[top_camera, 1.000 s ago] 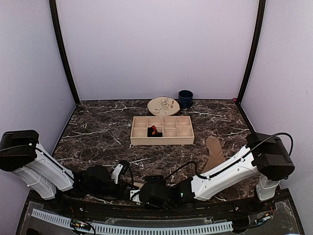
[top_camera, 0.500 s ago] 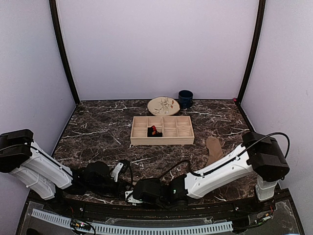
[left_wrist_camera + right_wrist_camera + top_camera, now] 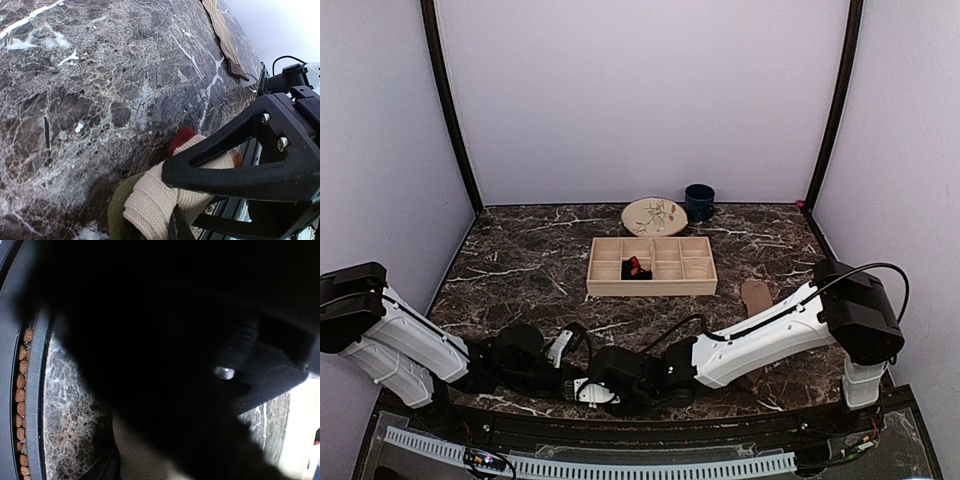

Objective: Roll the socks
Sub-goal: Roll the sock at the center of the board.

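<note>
The right hand (image 3: 592, 388) has slid left along the tabletop's (image 3: 520, 262) near edge and now meets the left hand (image 3: 172, 197). I cannot tell how its jaws stand. The left hand is pinching the bunched striped sock (image 3: 149, 206) there, so the two-handed roll probably starts next. The tan sock (image 3: 757, 297) lies well apart.

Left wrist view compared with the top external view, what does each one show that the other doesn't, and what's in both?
Only the left wrist view: a bunched beige sock with a maroon tip, close up. Only the top external view: the wooden tray holding a black and red sock, the plate, the blue mug and both arms. Both: the marble table and the flat tan ribbed sock.
</note>
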You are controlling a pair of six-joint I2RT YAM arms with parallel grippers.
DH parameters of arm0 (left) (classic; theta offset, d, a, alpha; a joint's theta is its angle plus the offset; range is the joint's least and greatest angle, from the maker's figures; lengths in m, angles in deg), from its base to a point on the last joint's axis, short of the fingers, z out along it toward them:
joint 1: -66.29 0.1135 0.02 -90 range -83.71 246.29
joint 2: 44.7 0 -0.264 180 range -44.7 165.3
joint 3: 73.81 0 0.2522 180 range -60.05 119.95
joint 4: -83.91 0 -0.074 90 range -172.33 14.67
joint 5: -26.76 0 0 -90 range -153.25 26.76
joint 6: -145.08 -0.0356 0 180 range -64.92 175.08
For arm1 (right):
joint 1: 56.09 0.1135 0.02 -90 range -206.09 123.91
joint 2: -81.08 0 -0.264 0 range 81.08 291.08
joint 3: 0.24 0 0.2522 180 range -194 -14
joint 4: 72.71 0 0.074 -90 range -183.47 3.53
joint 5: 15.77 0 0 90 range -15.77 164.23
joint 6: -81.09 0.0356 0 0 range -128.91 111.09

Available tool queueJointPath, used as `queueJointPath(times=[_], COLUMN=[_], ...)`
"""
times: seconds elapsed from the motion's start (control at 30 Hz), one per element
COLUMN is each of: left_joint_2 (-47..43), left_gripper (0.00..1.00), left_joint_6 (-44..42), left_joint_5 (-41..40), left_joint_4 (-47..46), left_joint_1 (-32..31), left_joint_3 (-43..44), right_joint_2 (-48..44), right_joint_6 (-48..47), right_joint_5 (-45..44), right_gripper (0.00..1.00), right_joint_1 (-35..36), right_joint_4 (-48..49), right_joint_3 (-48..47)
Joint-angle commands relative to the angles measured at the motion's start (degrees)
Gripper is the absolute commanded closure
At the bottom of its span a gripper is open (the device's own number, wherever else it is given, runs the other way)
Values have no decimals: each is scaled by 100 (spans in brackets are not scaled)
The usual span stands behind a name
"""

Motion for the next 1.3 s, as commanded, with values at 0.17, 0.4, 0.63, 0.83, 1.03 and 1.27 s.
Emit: queueJointPath(times=[0.17, 0.4, 0.63, 0.83, 1.03, 1.27], left_joint_2=[12, -56, -226, -350, -504, -748], left_gripper=[92, 85, 68, 41, 37, 34], left_joint_6=[17, 46, 130, 219, 364, 451], left_joint_5=[451, 472, 198, -256, -783, -1091], left_joint_4=[313, 370, 683, 1197, 1503, 1465], left_joint_1=[111, 170, 286, 418, 698, 954], left_joint_3=[188, 231, 264, 380, 276, 68], right_joint_2=[637, 822, 881, 815, 860, 870], right_joint_6=[382, 560, 700, 759, 822, 884], right_joint_5=[583, 861, 1120, 1299, 1482, 1630], right_gripper=[56, 77, 98, 100, 100, 100], right_joint_1=[-530, -698, -764, -822, -872, -921], right_joint_4=[-788, -872, -844, -831, -901, -912], right_joint_3=[24, -132, -141, -92, -78, -27])
